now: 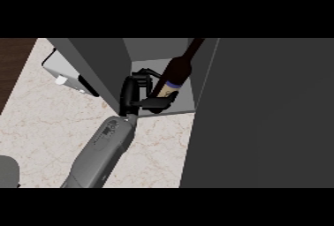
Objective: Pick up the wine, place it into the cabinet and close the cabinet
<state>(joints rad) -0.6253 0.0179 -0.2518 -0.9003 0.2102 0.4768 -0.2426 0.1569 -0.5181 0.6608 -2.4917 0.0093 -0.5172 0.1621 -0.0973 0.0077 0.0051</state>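
Observation:
A dark wine bottle [176,73] with a cream label and a blue band leans inside the open grey cabinet [98,62], its neck pointing up and to the right. My left hand [135,90] reaches into the cabinet's opening at the bottle's left. Its fingers curl beside the bottle's body and its thumb lies under the label, but it is not shut on the bottle. The bottle's base is hidden behind the thumb. Of my left arm, the grey forearm [6,172] shows, with its hand.
A wide dark panel [261,114], apparently the cabinet's door, fills the right side. A light grey appliance [65,70] sits on the marble counter [46,128] left of the cabinet. Dark wood shows at the upper left.

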